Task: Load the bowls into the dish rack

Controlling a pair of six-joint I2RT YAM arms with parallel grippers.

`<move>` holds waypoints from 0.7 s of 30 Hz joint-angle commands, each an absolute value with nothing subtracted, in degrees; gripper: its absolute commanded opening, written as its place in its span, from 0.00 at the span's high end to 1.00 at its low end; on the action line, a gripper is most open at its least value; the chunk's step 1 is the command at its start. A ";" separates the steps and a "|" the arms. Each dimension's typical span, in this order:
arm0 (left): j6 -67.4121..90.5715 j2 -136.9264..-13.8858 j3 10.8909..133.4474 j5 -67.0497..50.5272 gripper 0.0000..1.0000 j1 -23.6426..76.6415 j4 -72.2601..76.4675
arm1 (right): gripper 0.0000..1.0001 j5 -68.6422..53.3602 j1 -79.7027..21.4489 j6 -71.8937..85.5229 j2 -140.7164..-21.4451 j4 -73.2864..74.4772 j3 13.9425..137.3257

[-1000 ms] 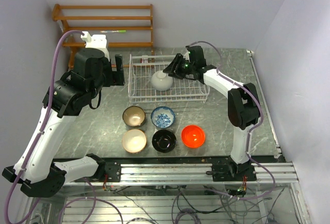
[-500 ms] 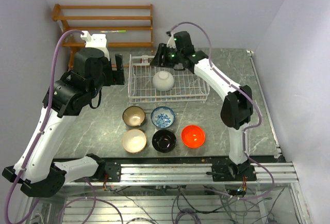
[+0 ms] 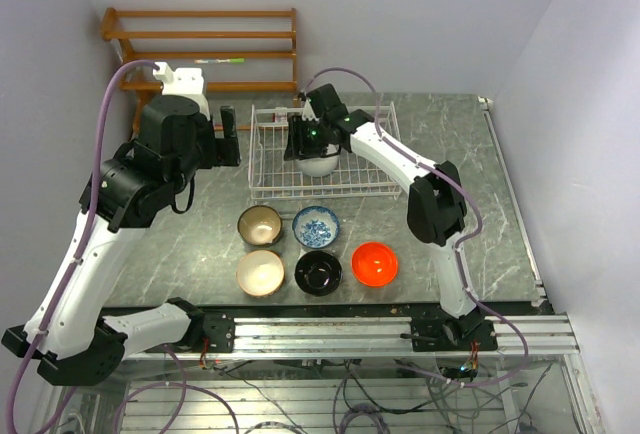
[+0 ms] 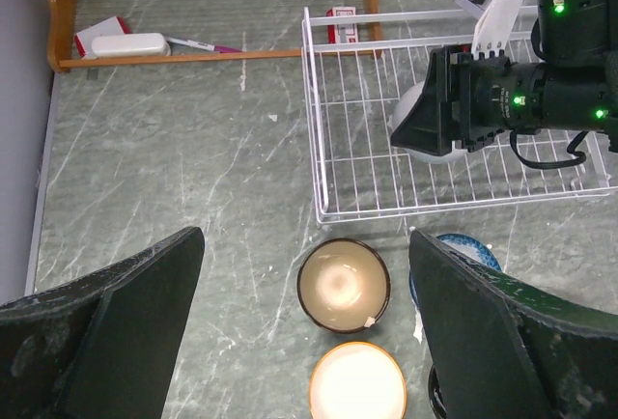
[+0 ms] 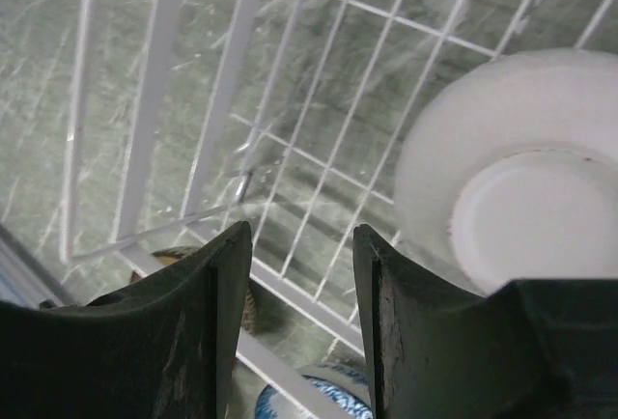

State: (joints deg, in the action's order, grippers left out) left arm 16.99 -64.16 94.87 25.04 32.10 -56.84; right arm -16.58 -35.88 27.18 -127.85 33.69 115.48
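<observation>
The white wire dish rack (image 3: 365, 169) holds one white bowl (image 3: 320, 165), upside down (image 5: 521, 178). My right gripper (image 3: 296, 144) hovers over the rack at the bowl's left. Its jaws (image 5: 301, 236) are open and empty, and the bowl lies off to their right. In front of the rack stand the brown bowl (image 3: 260, 224), blue-and-white bowl (image 3: 316, 225), cream bowl (image 3: 260, 273), black bowl (image 3: 318, 272) and orange-red bowl (image 3: 375, 264). My left gripper (image 4: 307, 237) is open high above the table.
An orange-brown wooden shelf (image 3: 200, 34) stands at the back left, with a white block (image 4: 130, 44) and a pen under it. A small red-and-white box (image 4: 343, 21) lies behind the rack. Walls close in on the left and right.
My right gripper has swung left across the rack, from the white bowl's right side round behind it to its left. The bowl stays in the rack. The left arm has barely moved.
</observation>
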 commanded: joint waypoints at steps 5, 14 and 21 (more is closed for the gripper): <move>17.88 -62.94 93.64 26.01 0.01 32.41 -56.06 | 0.53 -3.05 -35.29 23.93 -122.24 26.45 105.59; 17.41 -62.78 93.52 26.61 0.01 32.43 -56.07 | 0.53 13.76 -33.78 27.24 -120.61 30.00 104.58; 17.14 -62.88 93.51 27.04 0.01 32.42 -56.25 | 0.52 16.14 -32.08 27.42 -116.16 27.56 101.70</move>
State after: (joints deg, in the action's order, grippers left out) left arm 17.19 -63.53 93.56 25.61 32.10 -56.88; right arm 13.32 -32.71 27.42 -120.38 30.11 103.13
